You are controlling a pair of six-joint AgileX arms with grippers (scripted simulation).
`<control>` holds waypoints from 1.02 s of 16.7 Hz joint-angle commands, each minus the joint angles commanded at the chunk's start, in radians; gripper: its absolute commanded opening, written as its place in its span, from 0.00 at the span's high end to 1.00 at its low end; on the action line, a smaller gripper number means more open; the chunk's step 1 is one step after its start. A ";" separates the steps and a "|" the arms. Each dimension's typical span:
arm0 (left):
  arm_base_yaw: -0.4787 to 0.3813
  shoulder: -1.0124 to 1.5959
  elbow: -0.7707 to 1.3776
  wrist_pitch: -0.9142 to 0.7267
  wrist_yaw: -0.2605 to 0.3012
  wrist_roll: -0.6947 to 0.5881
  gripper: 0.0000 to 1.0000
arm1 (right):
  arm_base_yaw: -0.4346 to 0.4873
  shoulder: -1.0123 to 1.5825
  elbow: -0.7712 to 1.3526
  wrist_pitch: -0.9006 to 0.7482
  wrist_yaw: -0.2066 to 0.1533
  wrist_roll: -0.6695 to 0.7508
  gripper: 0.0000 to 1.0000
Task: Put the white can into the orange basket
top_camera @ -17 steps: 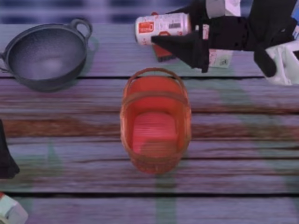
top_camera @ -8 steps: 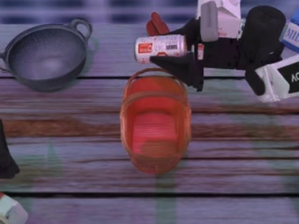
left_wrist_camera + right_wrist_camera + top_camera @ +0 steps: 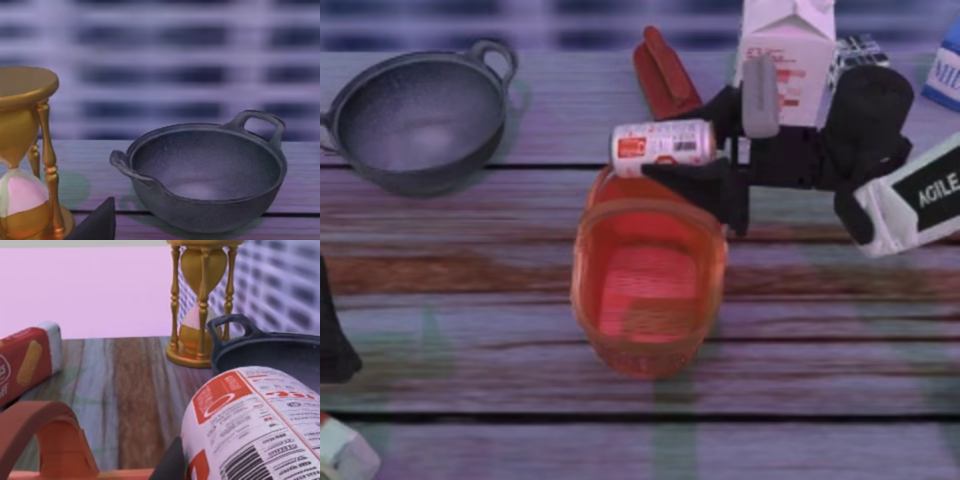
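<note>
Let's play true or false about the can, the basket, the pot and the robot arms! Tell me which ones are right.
1. The right gripper holds the white can lying sideways. True.
2. The can is already resting inside the orange basket. False: it is held up over the basket's far rim, near the handle.
3. The grey pot has the can in it. False: the pot holds nothing.
4. A tall white carton stands behind the right arm. True.
5. The left gripper is helping hold the can. False: it sits parked at the table's left edge.
6. The pot is left of the basket. True.
</note>
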 joint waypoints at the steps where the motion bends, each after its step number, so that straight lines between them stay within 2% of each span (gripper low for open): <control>1: 0.000 0.000 0.000 0.000 0.000 0.000 0.00 | 0.000 0.000 0.000 0.000 0.000 0.000 0.92; 13: 0.000 0.000 0.000 0.000 0.000 0.000 0.00 | 0.000 0.000 0.000 0.000 0.000 0.000 0.02; 17: 0.000 0.000 0.000 0.000 0.000 0.000 0.00 | 0.000 0.000 0.000 0.000 0.000 0.000 0.00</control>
